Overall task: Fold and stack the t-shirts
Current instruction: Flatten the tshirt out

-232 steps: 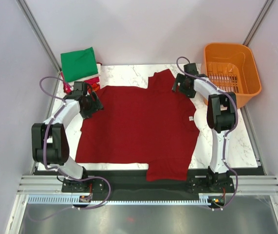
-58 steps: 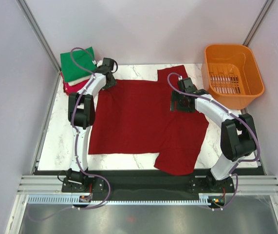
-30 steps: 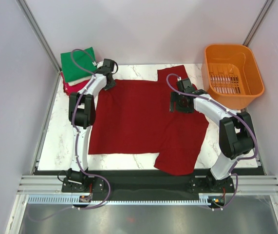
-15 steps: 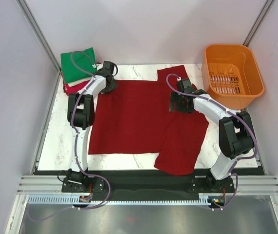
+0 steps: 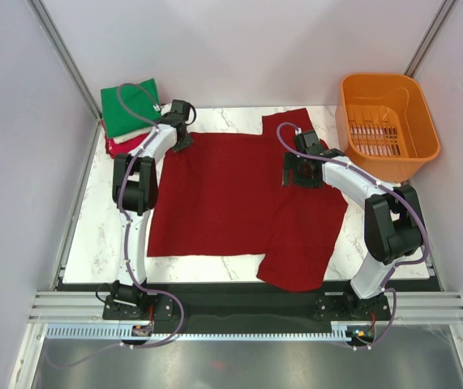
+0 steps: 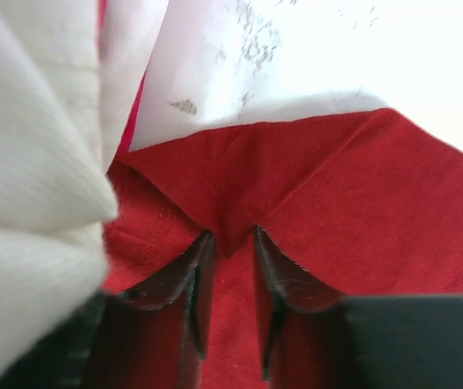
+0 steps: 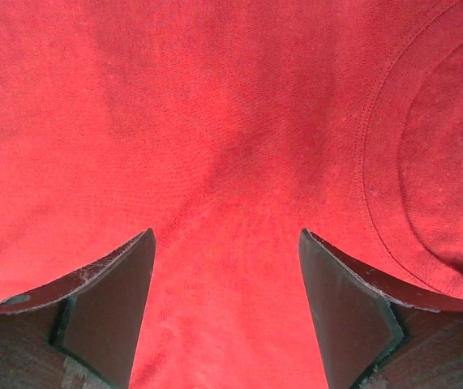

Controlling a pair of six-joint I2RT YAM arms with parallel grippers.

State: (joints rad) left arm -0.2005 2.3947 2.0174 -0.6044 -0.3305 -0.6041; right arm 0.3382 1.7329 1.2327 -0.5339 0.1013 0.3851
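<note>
A large dark red t-shirt (image 5: 231, 194) lies spread on the marble table (image 5: 101, 235), one sleeve hanging over the near edge. My left gripper (image 5: 182, 136) is at its far left corner, beside the stack of folded t-shirts (image 5: 130, 105) topped by a green one. In the left wrist view my left gripper (image 6: 229, 243) has its jaws narrow, with a raised pinch of the red cloth (image 6: 239, 178) between them. My right gripper (image 5: 290, 172) is above the shirt's right part. Seen from the right wrist, the right gripper (image 7: 227, 243) stands wide open above flat cloth, next to the collar (image 7: 409, 162).
An orange plastic basket (image 5: 387, 121) stands off the table's far right corner. A white folded shirt (image 6: 28, 162) of the stack fills the left of the left wrist view. Grey walls close in both sides.
The left jaws narrowed on the shirt's corner. Both arms have moved, and the shirt lies differently.
</note>
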